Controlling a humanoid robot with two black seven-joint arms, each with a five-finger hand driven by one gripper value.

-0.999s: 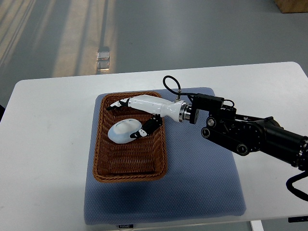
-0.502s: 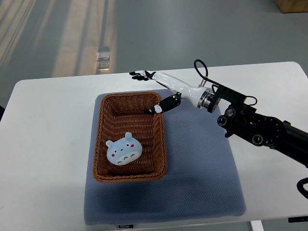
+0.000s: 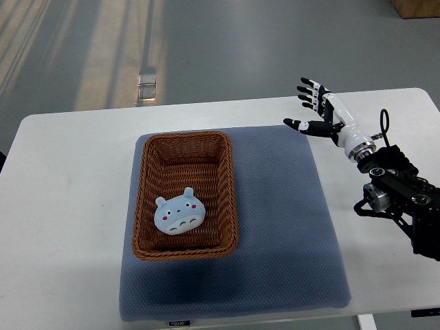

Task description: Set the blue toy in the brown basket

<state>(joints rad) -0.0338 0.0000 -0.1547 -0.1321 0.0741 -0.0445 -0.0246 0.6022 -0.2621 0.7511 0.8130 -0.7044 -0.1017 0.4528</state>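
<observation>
Blue toy (image 3: 179, 214) lies face-up inside brown basket (image 3: 148, 206). Right hand (image 3: 322, 110) is raised over the table's far right, well apart, fingers spread, holding nothing.

The right hand (image 3: 322, 110) has a white glossy shell on the palm and the back, and its fingers (image 3: 307, 91) are black with small white segments at the joints. A silver metal ring joins the hand to a black forearm with round housings, screws and a thin black looping cable.
</observation>
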